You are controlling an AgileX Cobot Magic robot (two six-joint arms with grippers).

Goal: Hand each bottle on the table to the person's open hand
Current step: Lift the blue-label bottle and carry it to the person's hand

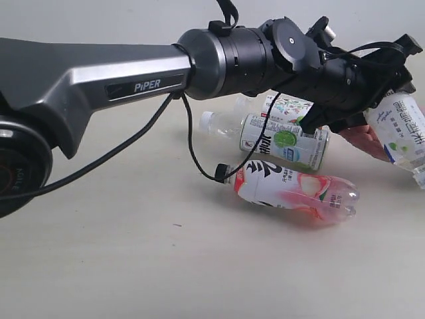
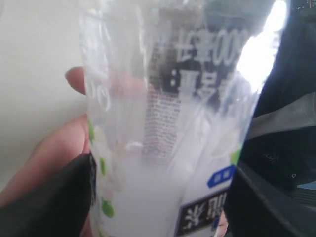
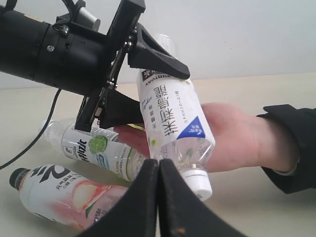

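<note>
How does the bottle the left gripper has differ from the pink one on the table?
The white-label bottle is clamped in the left gripper, cap down over the person's open hand; the pink bottle lies on its side on the table. The white-label bottle has a white cap, the pink bottle a black one. Both are small clear plastic bottles.
</note>
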